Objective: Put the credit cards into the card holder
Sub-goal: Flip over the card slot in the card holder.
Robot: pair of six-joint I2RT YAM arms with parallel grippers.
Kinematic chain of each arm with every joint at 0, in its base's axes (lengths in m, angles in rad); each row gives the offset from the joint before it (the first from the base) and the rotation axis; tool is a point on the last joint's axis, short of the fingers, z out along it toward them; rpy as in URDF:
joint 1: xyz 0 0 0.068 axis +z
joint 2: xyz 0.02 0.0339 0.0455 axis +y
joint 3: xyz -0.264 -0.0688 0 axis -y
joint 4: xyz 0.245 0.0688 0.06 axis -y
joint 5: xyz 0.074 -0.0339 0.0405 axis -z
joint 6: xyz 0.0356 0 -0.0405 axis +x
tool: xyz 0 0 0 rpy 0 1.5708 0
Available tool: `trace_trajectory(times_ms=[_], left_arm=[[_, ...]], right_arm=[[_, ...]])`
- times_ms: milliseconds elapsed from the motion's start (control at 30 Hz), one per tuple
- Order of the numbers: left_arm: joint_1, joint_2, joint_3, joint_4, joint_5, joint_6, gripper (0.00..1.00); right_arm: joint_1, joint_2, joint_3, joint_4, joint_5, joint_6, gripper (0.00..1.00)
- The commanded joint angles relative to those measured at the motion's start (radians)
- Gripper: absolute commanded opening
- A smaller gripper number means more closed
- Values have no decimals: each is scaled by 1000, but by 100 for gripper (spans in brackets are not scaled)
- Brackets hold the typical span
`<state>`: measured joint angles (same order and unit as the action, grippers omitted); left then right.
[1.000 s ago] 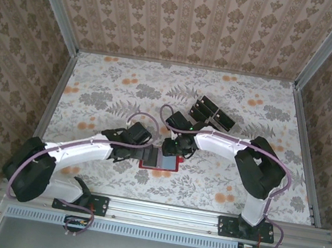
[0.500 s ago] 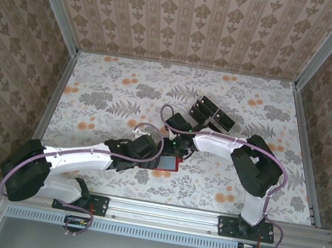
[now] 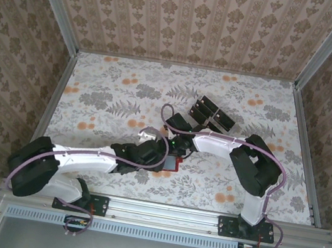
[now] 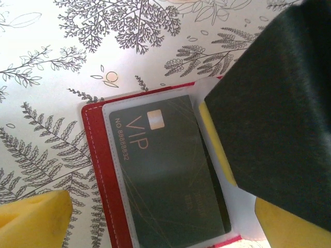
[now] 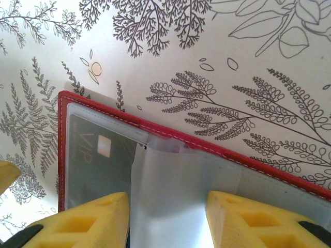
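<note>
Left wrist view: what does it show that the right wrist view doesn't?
Left wrist, not right wrist: most of the card's face with its number line, and a dark block covering the wallet's right side. Right wrist, not left wrist: the pale pocket beside the card, and the wallet's long red edge running right. Both: the open red wallet, the VIP card in its clear sleeve, and the fern-printed table.

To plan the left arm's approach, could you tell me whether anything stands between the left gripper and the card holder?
Yes: the right gripper hangs over one page of the card holder, in the left gripper's way. The page holding a credit card is uncovered.
</note>
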<state>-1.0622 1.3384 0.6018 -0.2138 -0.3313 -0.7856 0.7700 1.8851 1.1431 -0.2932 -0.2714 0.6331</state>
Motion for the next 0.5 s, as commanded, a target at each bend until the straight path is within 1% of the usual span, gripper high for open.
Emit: trace_trajectory(times_ms=[0, 233, 467], left_arm=[[-10, 29, 22, 29, -35, 11, 100], [-11, 102, 47, 44, -54, 17, 100], [-12, 125, 5, 39, -57, -26, 100]], right_arm=[[3, 42, -31, -23, -14, 16, 47], [5, 39, -34, -25, -12, 16, 47], [0, 6, -28, -34, -11, 19, 48]])
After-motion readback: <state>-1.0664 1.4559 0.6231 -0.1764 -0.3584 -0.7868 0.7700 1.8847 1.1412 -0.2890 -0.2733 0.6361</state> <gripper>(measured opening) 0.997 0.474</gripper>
